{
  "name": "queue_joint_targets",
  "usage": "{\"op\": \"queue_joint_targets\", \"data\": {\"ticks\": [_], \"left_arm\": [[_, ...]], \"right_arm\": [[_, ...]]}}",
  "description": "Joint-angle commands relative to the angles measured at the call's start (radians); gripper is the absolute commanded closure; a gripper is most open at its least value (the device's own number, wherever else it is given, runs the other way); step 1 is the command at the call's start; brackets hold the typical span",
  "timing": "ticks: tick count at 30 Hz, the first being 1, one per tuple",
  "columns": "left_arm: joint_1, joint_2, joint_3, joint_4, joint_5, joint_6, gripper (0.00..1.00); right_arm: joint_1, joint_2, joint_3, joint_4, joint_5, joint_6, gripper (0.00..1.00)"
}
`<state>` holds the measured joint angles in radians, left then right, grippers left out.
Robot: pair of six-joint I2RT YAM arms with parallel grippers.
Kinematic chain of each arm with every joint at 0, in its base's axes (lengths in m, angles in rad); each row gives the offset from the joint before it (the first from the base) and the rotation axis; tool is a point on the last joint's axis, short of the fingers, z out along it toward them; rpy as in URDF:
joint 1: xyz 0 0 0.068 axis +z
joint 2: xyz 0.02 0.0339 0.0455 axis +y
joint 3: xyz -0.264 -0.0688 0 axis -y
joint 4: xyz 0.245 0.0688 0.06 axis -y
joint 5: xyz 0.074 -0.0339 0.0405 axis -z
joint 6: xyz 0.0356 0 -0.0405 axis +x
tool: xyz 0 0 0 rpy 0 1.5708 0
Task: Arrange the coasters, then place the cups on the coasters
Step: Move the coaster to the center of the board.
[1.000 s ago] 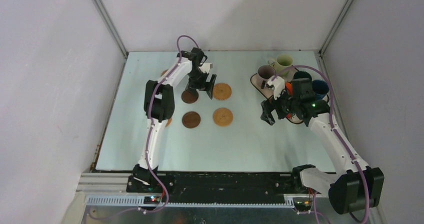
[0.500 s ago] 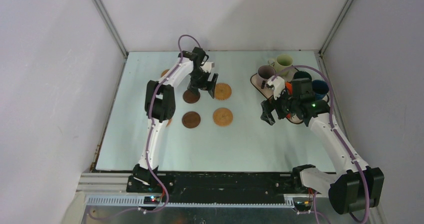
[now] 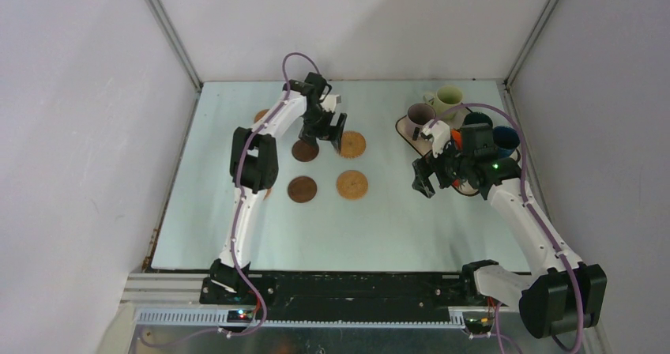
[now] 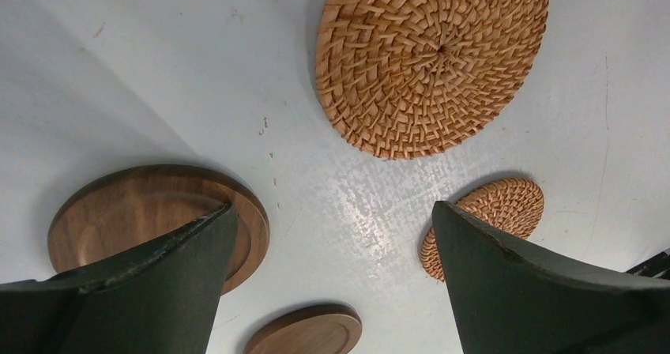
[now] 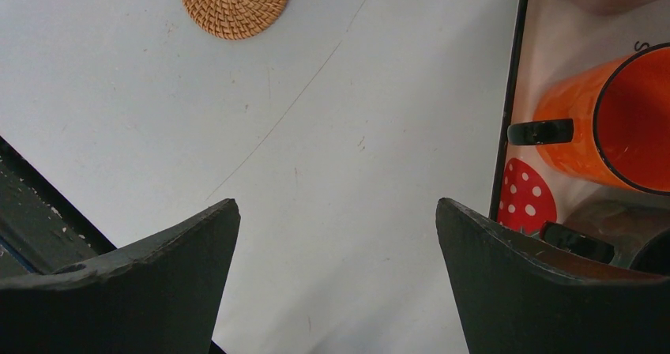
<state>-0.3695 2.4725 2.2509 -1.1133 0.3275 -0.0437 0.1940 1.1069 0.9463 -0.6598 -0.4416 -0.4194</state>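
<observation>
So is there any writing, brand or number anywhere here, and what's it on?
"S": one dark letter, possibly an S, on the white tray, cut off by the orange cup; the rest is hidden.
No other words, brands or numbers can be read in any view.

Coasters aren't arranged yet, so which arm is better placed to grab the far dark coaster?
Left. The left gripper, open, hangs with one finger over the dark coaster; the right gripper is off by the tray.
</observation>
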Motion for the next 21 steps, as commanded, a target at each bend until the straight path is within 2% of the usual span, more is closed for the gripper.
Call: {"op": "queue_joint_targets", "data": {"ticks": [1,5,10,21], "left_arm": [[0.018,-0.085,-0.008,0.05,0.004,0.017,0.0],[0.064,-0.205,-0.054,0.08,-0.012,0.007,0.0],[0.148,-0.257,-0.051,0.11,-0.082,-0.028,0.01],[0.312,-0.077,0.088,0.131,-0.075,-0.194,0.0]], "right_arm": [[-0.003,0.003,-0.004,0.029,0.004,-0.005,0.0],[-0.003,0.006,-0.004,0.028,0.004,-0.007,0.0],[0.0,0.007,-0.004,0.028,0.007,-0.009,0.0],[-0.004,0.016,-0.011,0.035,0.014,-0.007,0.0]]}}
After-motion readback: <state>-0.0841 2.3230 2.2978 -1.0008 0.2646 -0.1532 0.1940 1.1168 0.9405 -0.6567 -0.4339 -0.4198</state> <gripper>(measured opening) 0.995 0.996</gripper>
